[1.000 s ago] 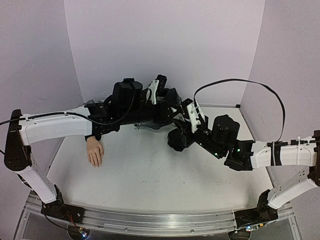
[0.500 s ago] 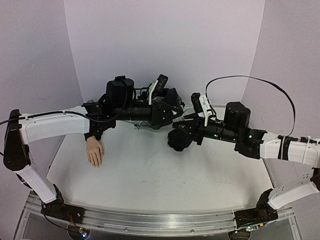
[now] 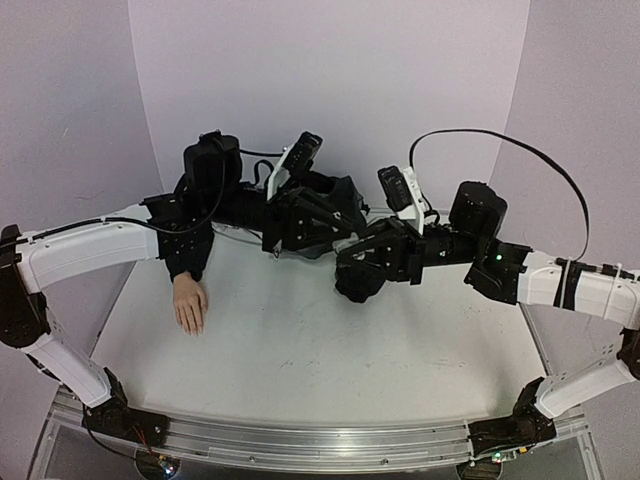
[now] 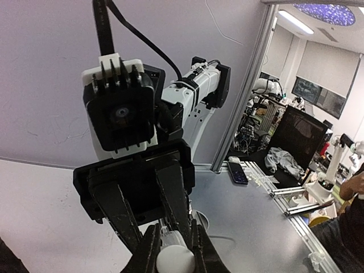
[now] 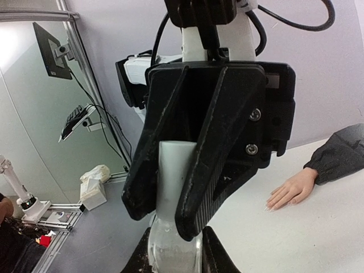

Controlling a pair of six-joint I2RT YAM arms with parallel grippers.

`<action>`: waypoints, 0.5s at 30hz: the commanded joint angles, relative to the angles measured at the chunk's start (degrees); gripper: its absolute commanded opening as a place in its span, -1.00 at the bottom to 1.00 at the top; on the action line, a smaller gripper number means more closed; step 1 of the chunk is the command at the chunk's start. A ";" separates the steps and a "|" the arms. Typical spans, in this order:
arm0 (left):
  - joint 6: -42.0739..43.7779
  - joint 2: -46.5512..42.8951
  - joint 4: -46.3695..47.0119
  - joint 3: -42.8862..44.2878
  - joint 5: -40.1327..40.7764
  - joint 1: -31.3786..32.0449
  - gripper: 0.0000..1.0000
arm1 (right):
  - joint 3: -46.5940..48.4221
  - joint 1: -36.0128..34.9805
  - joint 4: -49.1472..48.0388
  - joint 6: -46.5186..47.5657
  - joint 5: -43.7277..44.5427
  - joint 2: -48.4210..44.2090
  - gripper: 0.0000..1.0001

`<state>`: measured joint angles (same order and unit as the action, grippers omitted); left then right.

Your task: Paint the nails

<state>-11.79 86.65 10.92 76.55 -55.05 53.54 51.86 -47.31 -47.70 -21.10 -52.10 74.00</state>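
The pale mannequin hand [image 3: 190, 303] lies palm down at the table's left, its wrist in a grey-black sleeve [image 3: 186, 256]. Its nails [image 5: 271, 205] are tiny and barely show. Both grippers meet above mid-table, well to the right of the hand. My right gripper [image 5: 173, 257] is shut on the body of a small clear glass bottle [image 5: 170, 250]. My left gripper [image 4: 173, 257] is shut on the bottle's white cap [image 4: 175, 259], which still sits on the neck [image 5: 173, 176]. In the top view the left gripper [image 3: 325, 228] and the right gripper [image 3: 362, 258] hide the bottle.
Dark jacket cloth [image 3: 340, 195] lies along the back of the table behind the grippers. A dark lump [image 3: 352, 285] sits on the table under them. Lilac walls close the back and sides. A black cable [image 3: 500, 140] loops above the right arm.
The left arm's wrist has swung left and up. The right arm has risen and turned level. Both grippers stayed joined on the bottle and cap; the hand has not moved.
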 commanded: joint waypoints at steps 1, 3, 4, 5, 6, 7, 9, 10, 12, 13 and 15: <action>-1.07 0.60 -9.07 -0.67 -1.69 -1.33 -0.35 | 3.91 -0.02 -12.90 4.72 5.46 -3.25 -1.00; -1.52 -2.20 -9.07 -2.73 2.24 -2.65 0.05 | 3.40 -0.01 -6.59 9.59 10.96 -3.99 -1.00; -1.73 -4.04 -9.07 -4.20 4.21 -3.22 0.34 | 2.83 0.03 -4.49 11.49 13.59 -4.29 -1.00; -1.97 -5.75 -9.07 -5.73 5.90 -3.56 0.54 | 2.33 0.00 -2.62 13.33 15.80 -4.52 -1.00; -2.38 -7.60 -9.07 -6.97 7.64 -3.81 0.71 | 1.96 -0.02 -1.23 14.91 17.44 -4.56 -1.00; -2.95 -9.26 -9.07 -8.51 9.32 -3.97 0.86 | 1.67 -0.04 -0.28 16.18 18.88 -4.50 -1.00; -5.03 -11.79 -9.15 -10.30 13.04 -3.97 0.92 | 1.51 -0.04 0.55 17.15 22.04 -3.82 -1.00; -6.46 -12.76 -9.24 -10.99 15.08 -3.97 0.93 | 1.54 -0.12 0.57 17.34 24.41 -3.11 -1.00; -9.77 -14.43 -9.32 -11.97 20.91 -3.97 0.93 | 1.87 -0.83 0.64 17.62 30.02 -2.01 -1.00; -11.78 -15.35 -9.38 -12.34 24.30 -3.97 0.90 | 2.13 -1.56 0.81 18.05 33.70 -1.48 -1.00; -15.67 -16.55 -9.51 -12.77 31.18 -4.01 0.83 | 2.64 -3.32 1.26 19.12 40.85 -0.35 -1.00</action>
<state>-19.64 74.74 -0.03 63.99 -38.46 49.60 51.90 -48.07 -44.49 -5.87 -26.79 72.23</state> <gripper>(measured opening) 0.941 0.219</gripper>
